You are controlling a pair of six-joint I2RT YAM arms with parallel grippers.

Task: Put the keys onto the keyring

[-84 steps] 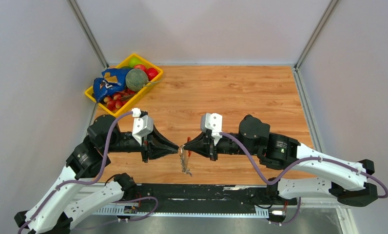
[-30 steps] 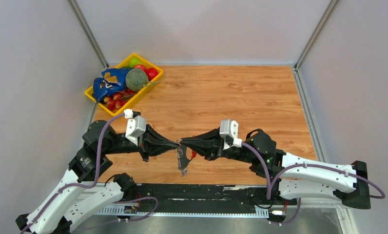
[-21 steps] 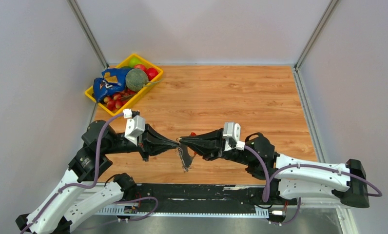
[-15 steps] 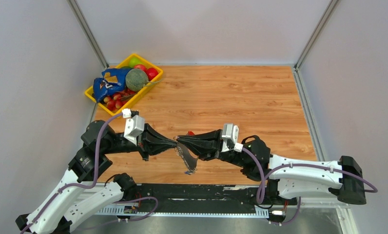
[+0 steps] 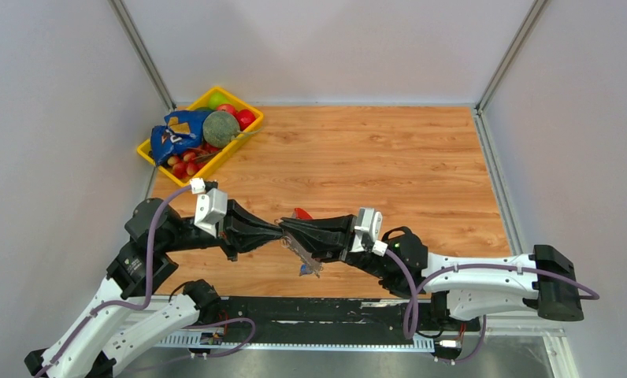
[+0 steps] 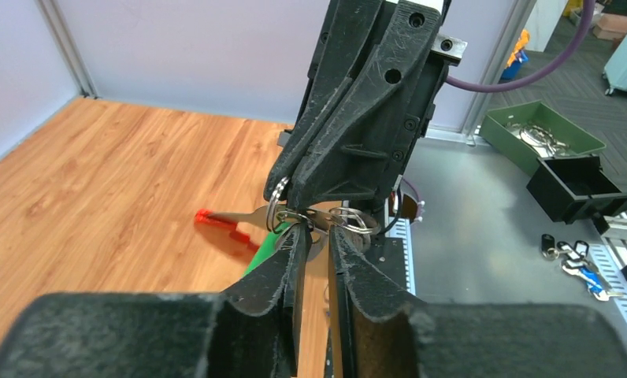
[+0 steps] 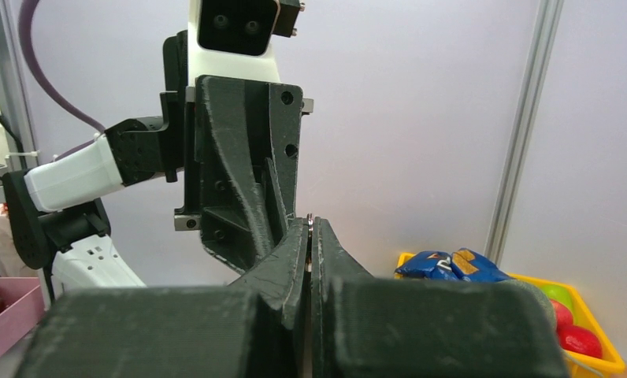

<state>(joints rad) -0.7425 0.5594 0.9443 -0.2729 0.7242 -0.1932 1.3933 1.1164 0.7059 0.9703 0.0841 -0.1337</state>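
Shifting leftward within the last second, the right claw stays clamped on the red-clipped silvery metal keyring above the wooden desk. The left claw, nearly closed, nips the same ring. A green-capped silver key dangles beneath, so threading appears underway.

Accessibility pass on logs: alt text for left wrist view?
The left gripper and right gripper meet tip to tip over the wooden table, both pinching the keyring; its red clip and a green key cap show behind.
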